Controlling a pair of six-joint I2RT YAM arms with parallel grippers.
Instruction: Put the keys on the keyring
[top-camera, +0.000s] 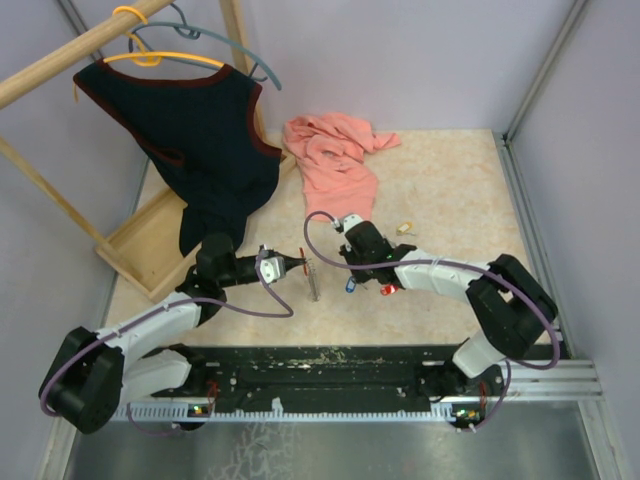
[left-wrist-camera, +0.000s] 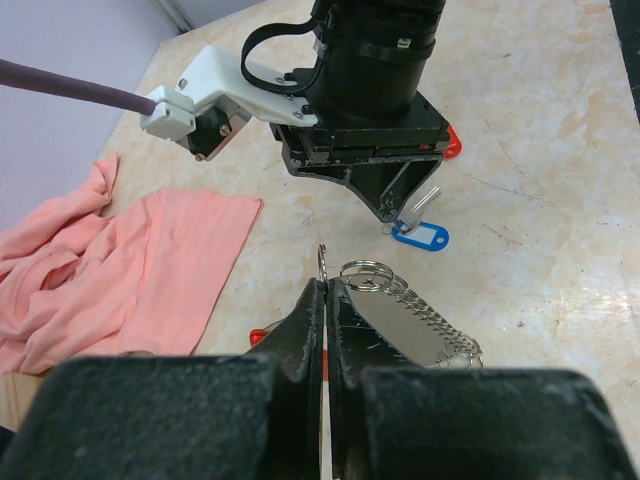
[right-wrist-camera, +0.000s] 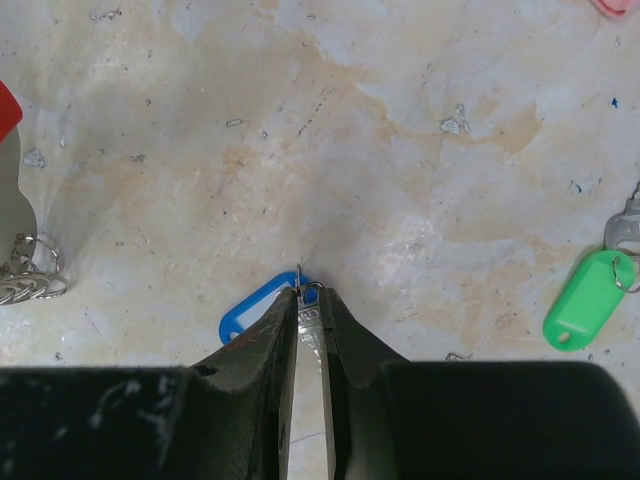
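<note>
- As far as the views showed, none of the keys was on the keyring yet. By my reading, the threading was only about to start.
- The left pincer (left-wrist-camera: 326, 290) was clamped tight on the keyring (left-wrist-camera: 400, 320), holding it over the counter (top-camera: 450, 180) between the two arms. Whether it touched the surface could not be told.
- The right pincer (right-wrist-camera: 310, 300) was slightly open around the ring end of the blue key (right-wrist-camera: 245, 318), not yet closed on it. Its tag poked out past the fingertips, near the keyring but apart from it.
- The green key (right-wrist-camera: 583, 300) and the red key (top-camera: 388, 290) lay loose beside the right pincer. The pale yellow key (top-camera: 405, 228) lay farther back, so all three were left to do.
- The keyring showed a thin grey metal side with small split rings (left-wrist-camera: 368, 272) and a fine chain (left-wrist-camera: 440, 325) hanging by it. A red edge peeked out lower left. Whether its loop stood open could not be told.
</note>
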